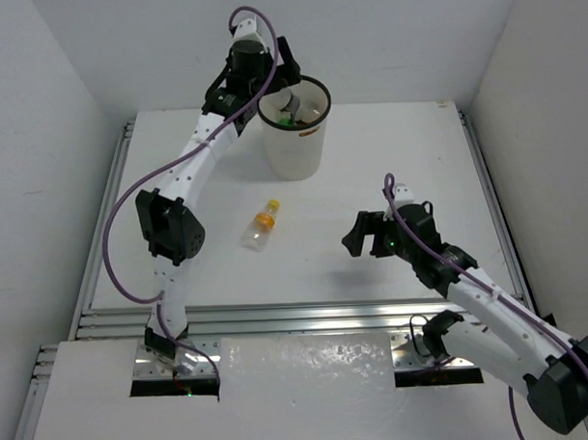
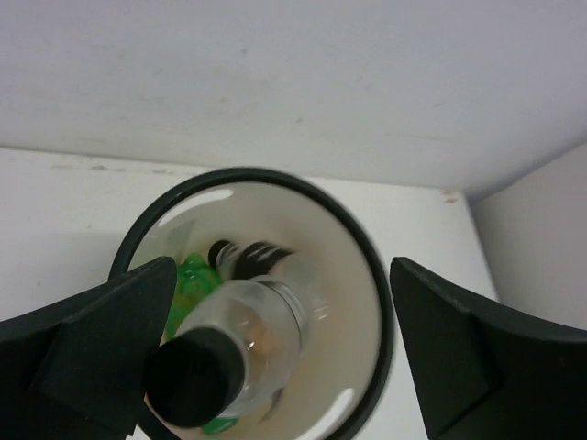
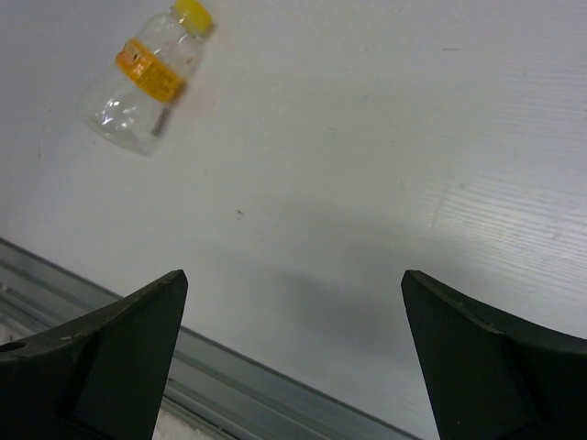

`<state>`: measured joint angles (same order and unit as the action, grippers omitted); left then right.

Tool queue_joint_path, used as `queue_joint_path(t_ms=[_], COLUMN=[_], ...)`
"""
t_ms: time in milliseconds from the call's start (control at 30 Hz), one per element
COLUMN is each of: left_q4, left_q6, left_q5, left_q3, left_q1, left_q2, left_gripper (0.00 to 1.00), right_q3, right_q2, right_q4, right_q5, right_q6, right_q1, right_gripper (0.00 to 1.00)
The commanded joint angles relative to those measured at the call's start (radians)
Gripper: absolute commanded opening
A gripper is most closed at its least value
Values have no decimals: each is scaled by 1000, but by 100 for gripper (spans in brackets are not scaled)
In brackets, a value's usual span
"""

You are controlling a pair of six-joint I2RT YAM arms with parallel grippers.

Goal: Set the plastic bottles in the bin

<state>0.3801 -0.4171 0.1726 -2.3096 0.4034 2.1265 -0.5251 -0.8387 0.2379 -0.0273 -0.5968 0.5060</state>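
Note:
The white bin (image 1: 293,148) with a black rim (image 2: 380,302) stands at the back of the table. My left gripper (image 1: 286,93) hovers over its mouth with its jaws wide open (image 2: 282,275). A clear bottle with a black cap (image 2: 246,337) is just below the jaws, over the bin, close to the left finger. Inside lie a green bottle (image 2: 191,280) and a clear bottle with a black label (image 2: 249,257). A clear bottle with a yellow-orange cap (image 1: 261,226) lies on the table, also in the right wrist view (image 3: 147,78). My right gripper (image 1: 357,235) is open and empty (image 3: 293,280), right of it. No orange bottles show.
White walls close the table at the back and both sides. A metal rail (image 1: 307,316) runs along the near edge, also in the right wrist view (image 3: 229,385).

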Motion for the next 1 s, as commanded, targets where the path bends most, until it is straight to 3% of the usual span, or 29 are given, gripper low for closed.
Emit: queue_joint_path(t_ms=[0,133,267,500,567,600,633,733,767,933,967], left_q4=[62,25,10,140,129,106,97,124,147,244,246], left_q6=[34,46,64,51,11,-9,-20,-20,-12,67,73], left_q5=[-41,-50,-19,175,180,171,165,182,200,281,295], left_q3=[-119,-36,116,392,574,711,772,922,938,1061,1111], left_q1=[-1,-14,-14,-14,-14,-14,-15,-14,-15,-17,-17], left_q2=[3,-118,-274,-617,-796,-863,-983,-1140,-1160,-1226,-1234], left_gripper=[100,100,100,100,100,100,100,100,100,100,100], right_q3=[10,-50,-128,-328,-395,-467,-513,-756,-815,-1019,-1017], right_q2=[-86,-259,-414,-681,-749,-784,-866,-1058,-1103,-1270,-1289], right_q4=[-158,-241,-328,-374,-364,-351,-324,-105,-18,105,122], right_q5=[144,279,273,31,-41,-96,-124,-216,-217,-252,-255], right_q6=[-1,-34,-52,-144,-224,-245,-251,-319,-339,-377,-391], right_q1=[2,11,61,227,264,278,292,322,330,361,364], right_gripper=[99,99,99,99,99,99,99,99,99,99,93])
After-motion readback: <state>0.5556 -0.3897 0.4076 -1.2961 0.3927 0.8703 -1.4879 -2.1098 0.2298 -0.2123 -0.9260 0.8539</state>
